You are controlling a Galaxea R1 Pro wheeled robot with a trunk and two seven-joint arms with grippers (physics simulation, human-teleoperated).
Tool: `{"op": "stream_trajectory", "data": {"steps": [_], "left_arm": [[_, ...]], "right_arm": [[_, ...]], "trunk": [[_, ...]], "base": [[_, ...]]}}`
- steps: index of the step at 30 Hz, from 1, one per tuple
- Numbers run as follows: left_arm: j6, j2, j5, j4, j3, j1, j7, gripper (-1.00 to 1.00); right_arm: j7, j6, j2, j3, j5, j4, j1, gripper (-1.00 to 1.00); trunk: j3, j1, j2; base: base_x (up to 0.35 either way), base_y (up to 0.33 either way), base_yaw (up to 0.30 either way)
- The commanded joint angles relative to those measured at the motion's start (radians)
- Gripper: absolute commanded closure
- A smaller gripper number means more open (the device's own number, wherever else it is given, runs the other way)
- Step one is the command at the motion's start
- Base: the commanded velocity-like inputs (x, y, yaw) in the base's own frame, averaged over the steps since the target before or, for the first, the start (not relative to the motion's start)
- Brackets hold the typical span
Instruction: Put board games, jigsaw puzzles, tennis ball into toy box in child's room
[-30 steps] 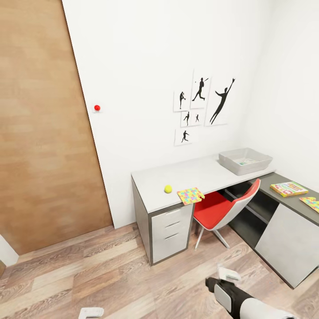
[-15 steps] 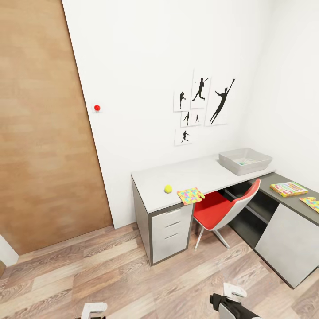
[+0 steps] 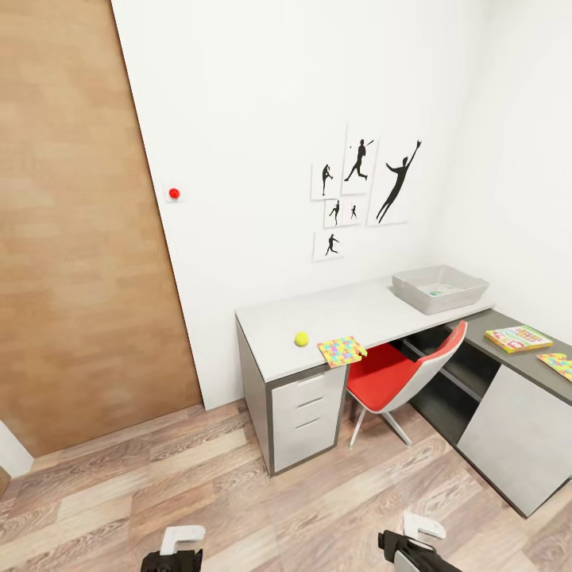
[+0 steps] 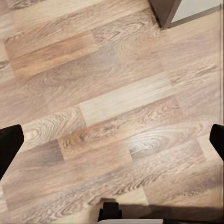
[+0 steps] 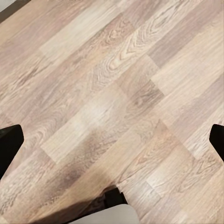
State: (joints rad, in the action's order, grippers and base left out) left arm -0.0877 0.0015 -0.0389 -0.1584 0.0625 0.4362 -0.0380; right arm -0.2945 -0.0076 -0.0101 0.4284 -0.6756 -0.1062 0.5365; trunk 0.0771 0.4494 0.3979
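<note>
Hidden or cut off: the left gripper (image 3: 176, 548) and right gripper (image 3: 413, 540) poke in at the bottom edge of the head view, mostly cropped; the second multicoloured jigsaw puzzle sheet (image 3: 558, 364) is cut by the right edge; the contents of the shallow light grey toy box (image 3: 439, 287) are too small to make out.
Left jaws: in the left wrist view the left gripper (image 4: 112, 142) has its dark fingertips (image 4: 8, 144) at opposite edges, spread wide, holding nothing.
Right jaws: in the right wrist view the right gripper (image 5: 112, 140) likewise shows its fingertips (image 5: 9, 142) far apart, released and empty.
Desk: a long pale grey desk (image 3: 349, 314) stands centre right, joined to a lower dark grey side unit (image 3: 516, 397) at the right.
Task things: the small yellow-green tennis ball (image 3: 301, 338) lies near the desk's front edge, just beside a colourful square jigsaw puzzle (image 3: 342, 349) that overhangs that edge; the toy box sits at the desk's far right end; a yellow-green and red board game (image 3: 518, 338) rests on the side unit.
Room: red and white chair (image 3: 401, 377) tucked under the desk; black silhouette posters (image 3: 361, 191) on the white wall; wooden door (image 3: 71, 230) at the left; a small red button (image 3: 174, 193) beside it.
Floor: wood-plank floor (image 3: 238, 492), seen beneath both grippers.
</note>
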Motion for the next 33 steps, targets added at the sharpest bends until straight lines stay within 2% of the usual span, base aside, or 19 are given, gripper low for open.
{"op": "stream_trajectory", "data": {"steps": [1, 5, 6, 7, 9, 11, 13, 17, 22, 25, 33], "left_arm": [[0.007, -0.003, -0.004, -0.006, 0.006, 0.001, -0.001, -1.00], [0.085, -0.018, -0.003, -0.066, 0.007, 0.002, 0.001, -1.00], [0.206, -0.041, -0.003, -0.168, 0.007, 0.003, 0.007, -1.00], [0.263, -0.051, -0.002, -0.213, 0.008, 0.003, 0.011, -1.00], [0.324, -0.062, -0.001, -0.256, 0.008, 0.003, 0.016, -1.00], [0.440, -0.093, 0.012, -0.335, 0.008, 0.004, 0.038, -1.00], [0.504, -0.115, 0.027, -0.376, 0.007, 0.005, 0.062, -1.00], [0.571, -0.135, 0.060, -0.411, 0.007, 0.025, 0.121, -1.00], [0.630, -0.142, 0.106, -0.424, 0.007, 0.081, 0.199, -1.00], [0.656, -0.144, 0.140, -0.428, 0.008, 0.102, 0.269, -1.00], [0.667, -0.140, 0.165, -0.431, 0.007, 0.112, 0.397, -1.00]], "right_arm": [[-0.004, -0.001, 0.000, 0.008, -0.011, -0.001, 0.001, -1.00], [-0.004, -0.002, -0.001, 0.006, -0.012, -0.001, 0.000, -1.00], [-0.005, -0.003, -0.002, 0.005, -0.013, -0.001, 0.000, -1.00], [-0.005, -0.003, -0.002, 0.005, -0.013, -0.001, 0.000, -1.00], [-0.005, -0.003, -0.002, 0.004, -0.013, -0.001, 0.000, -1.00], [-0.004, -0.003, -0.002, 0.004, -0.013, -0.001, 0.000, -1.00], [-0.005, -0.003, -0.002, 0.003, -0.013, -0.001, 0.000, -1.00], [-0.004, -0.003, -0.010, 0.004, -0.014, -0.001, 0.000, -1.00], [-0.004, -0.003, -0.019, 0.004, -0.016, -0.001, 0.000, -1.00], [-0.003, -0.003, -0.021, 0.004, -0.016, -0.001, 0.000, -1.00], [0.003, -0.003, -0.022, 0.003, -0.017, -0.001, 0.000, -1.00]], "trunk": [[0.002, 0.001, 0.002], [0.002, 0.001, 0.002], [0.002, 0.001, 0.002], [0.002, 0.001, 0.002], [0.002, 0.001, 0.002], [0.002, 0.001, 0.002], [0.002, 0.001, 0.002], [0.002, 0.001, 0.002], [0.004, 0.001, 0.002], [0.005, 0.001, 0.002], [0.008, 0.001, 0.002]], "base": [[0.000, 0.000, 0.000], [0.000, 0.000, 0.000], [0.000, 0.000, 0.000], [0.000, 0.000, 0.000], [0.000, 0.000, 0.000], [0.000, 0.000, -0.008], [0.000, 0.000, -0.051], [0.000, 0.000, -0.110], [0.000, 0.000, -0.159], [0.000, 0.000, -0.180], [0.000, 0.000, -0.207]]}}
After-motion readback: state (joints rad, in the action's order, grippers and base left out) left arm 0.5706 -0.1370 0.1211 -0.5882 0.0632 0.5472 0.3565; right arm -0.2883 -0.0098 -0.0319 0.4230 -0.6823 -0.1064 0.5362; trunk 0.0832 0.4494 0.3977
